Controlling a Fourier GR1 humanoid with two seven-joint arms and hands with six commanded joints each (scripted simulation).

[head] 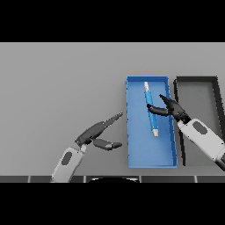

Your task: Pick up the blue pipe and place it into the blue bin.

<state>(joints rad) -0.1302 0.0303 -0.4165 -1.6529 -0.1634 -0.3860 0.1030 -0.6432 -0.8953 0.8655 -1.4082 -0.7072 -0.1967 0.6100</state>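
Placing step: right hand (170,107), fingers loosely spread, at pipe (150,110) inside blue bin (149,158). Next: withdraw clear. Left hand (94,132) open, idle.

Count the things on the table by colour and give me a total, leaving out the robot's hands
Blue: 2, the blue pipe and the blue bin it is in.
Black: 1, the black bin right of it.
Total: 3.

Grey table (57,79) carries blue bin (151,161), black bin (196,80) just beside it on right
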